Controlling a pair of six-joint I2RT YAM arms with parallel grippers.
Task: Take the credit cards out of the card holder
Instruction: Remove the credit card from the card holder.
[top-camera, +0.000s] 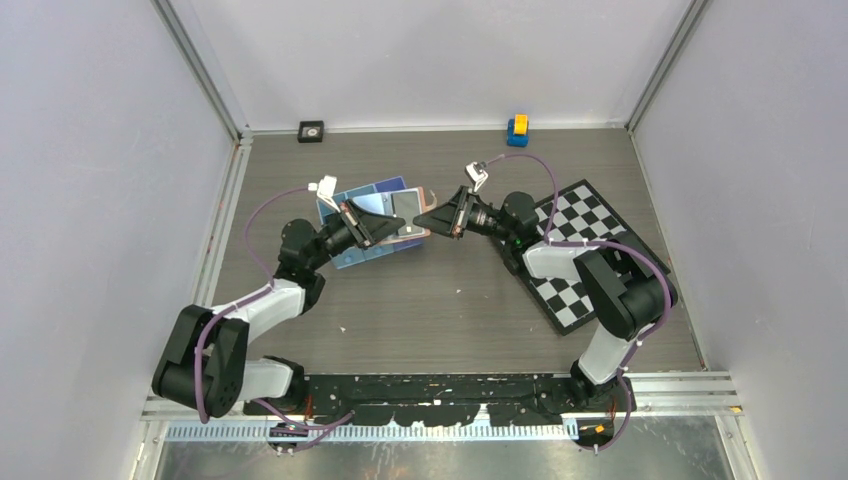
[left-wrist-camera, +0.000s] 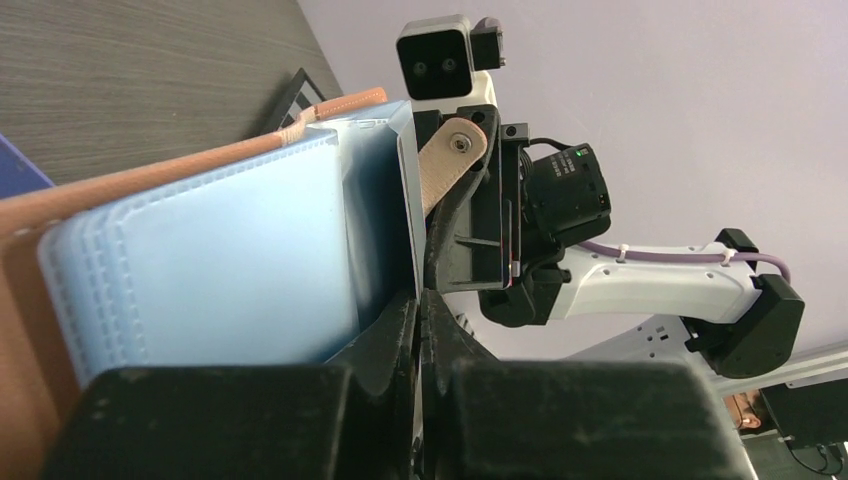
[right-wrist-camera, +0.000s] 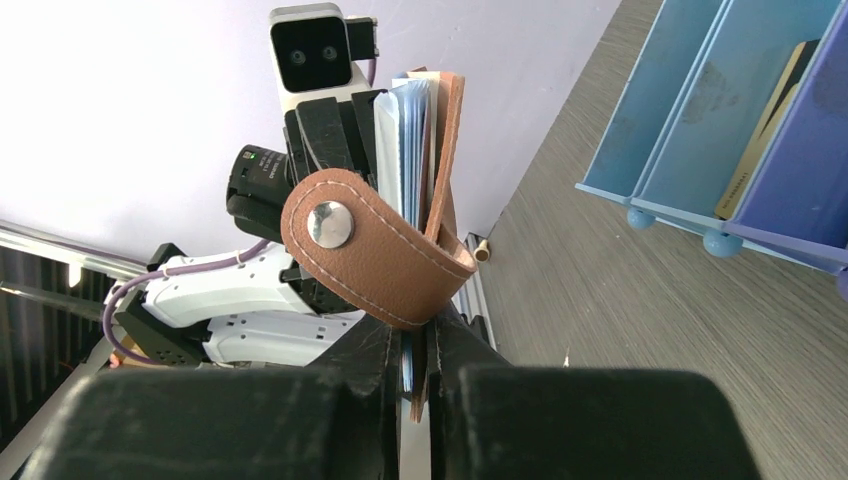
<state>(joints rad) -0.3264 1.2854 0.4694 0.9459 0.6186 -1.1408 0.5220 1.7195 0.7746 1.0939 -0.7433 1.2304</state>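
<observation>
- Top external: the bench (top-camera: 440, 310) is open between the arms, with the checkered board (top-camera: 585, 205) at the right.
- Blue tray (top-camera: 350, 258) sits beneath the left arm.
- Card holder (top-camera: 410, 207) hangs mid-air; left fingers (left-wrist-camera: 385, 340) and right fingers (right-wrist-camera: 370, 350) pinch opposite edges.
- Credit cards (right-wrist-camera: 400, 140) show as thin pale edges inside.

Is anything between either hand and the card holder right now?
Nothing visible. Both hands are shut on the card holder, which is held between them: the left hand on one edge, the right hand on the opposite one. Its snap strap curls across the edge just above the right hand's fingers.
</observation>
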